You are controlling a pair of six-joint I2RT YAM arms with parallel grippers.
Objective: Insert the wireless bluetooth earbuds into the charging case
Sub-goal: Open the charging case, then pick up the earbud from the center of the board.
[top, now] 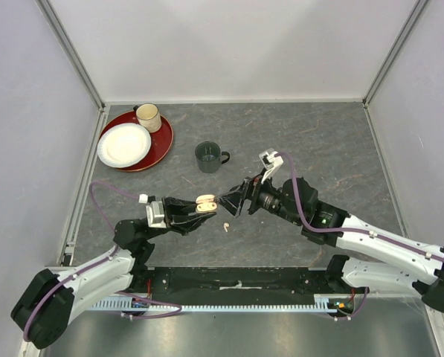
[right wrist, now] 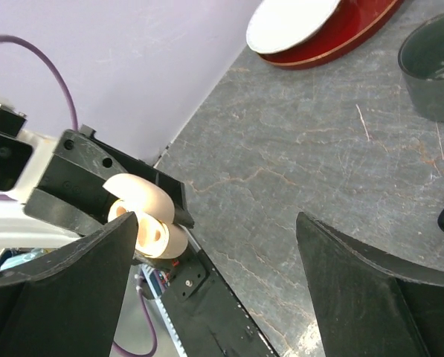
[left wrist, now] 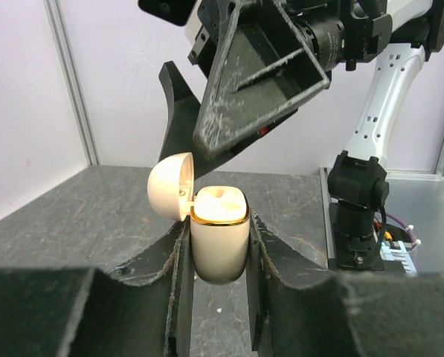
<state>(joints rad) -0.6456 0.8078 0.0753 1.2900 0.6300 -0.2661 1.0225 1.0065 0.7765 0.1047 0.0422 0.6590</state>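
My left gripper [top: 195,210] clamps the open cream charging case [left wrist: 219,239] upright for loading; my right gripper [top: 227,205] hovers beside it, spread apart.

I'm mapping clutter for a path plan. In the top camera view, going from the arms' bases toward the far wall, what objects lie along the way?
Loose white earbud → open charging case → dark green mug → cream mug on the red tray. The white plate is left out: level with the green mug.
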